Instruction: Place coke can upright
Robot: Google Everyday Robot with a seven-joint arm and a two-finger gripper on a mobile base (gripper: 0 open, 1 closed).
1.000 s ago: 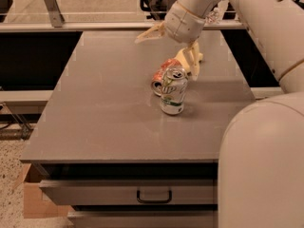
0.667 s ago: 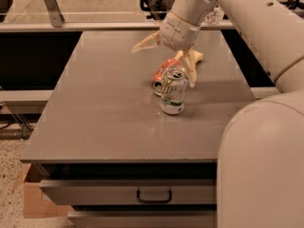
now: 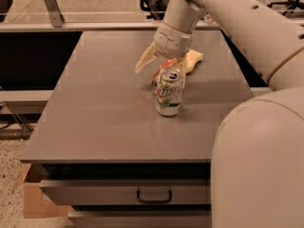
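Gripper (image 3: 161, 66) lowered | spread wide | coke can (image 3: 156, 80) just beneath, between its fingers

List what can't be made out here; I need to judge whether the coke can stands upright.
Camera view:
1. coke can: mostly behind the 7UP can and under the open tool over it; upright or tilted, cannot tell.
2. Whether the tool touches the coke can: hidden by the same overlap.
3. sponge: partly covered by the arm.

we see a grey table (image 3: 95, 108) with a handled drawer (image 3: 123, 191) beneath, speckled floor (image 3: 9, 184) and a cardboard box (image 3: 33, 204) by its near corner; the gripper (image 3: 160, 71) hangs over the table's far half.
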